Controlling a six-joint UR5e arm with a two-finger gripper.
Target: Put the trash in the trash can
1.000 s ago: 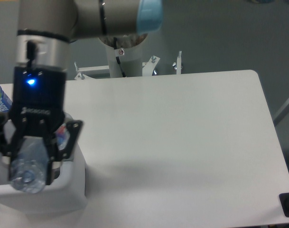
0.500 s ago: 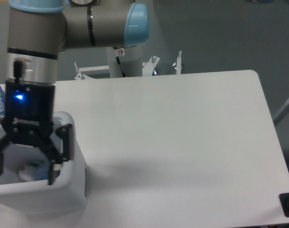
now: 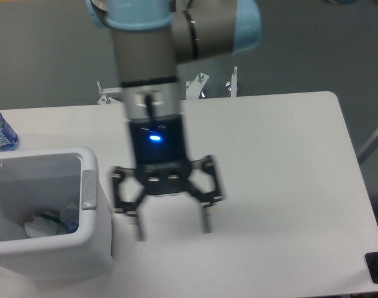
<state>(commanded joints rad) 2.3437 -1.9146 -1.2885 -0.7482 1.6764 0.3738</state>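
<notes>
One fixed camera only, mounted high in front of the white rounded-corner surface (image 3: 269, 161), looking steeply down and toward the arm's base at the far edge. Medium range: nearly the whole top fits, though left and near edges are cropped. The large white boxy plastic trash can (image 3: 92, 248) sits at lower left, partly cut off, its inside visible from above. The black two-finger gripper (image 3: 171, 226) hangs mid-frame, motion-blurred. Grey floor fills the top.

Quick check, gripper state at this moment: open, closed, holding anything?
Gripper: open and empty, fingers spread wide above the table, to the right of the trash can.
</notes>
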